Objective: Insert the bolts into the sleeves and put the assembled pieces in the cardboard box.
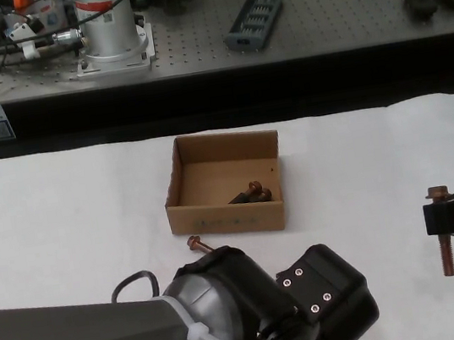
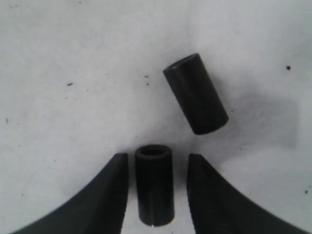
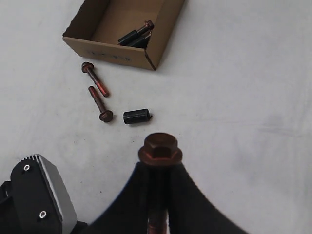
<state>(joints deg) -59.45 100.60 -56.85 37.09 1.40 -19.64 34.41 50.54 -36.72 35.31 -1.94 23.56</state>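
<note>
Two spread fingers of my left gripper flank a black cylindrical sleeve on the white cloth near the brown cardboard box, so I should close squarely mid-length, clear of the neighbouring sleeve, while my right gripper pinches a copper hex-head bolt.

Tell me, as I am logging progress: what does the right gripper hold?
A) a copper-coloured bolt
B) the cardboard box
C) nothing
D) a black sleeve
A: the right gripper is shut on a bolt, whose hex head sticks out just above it.
</note>
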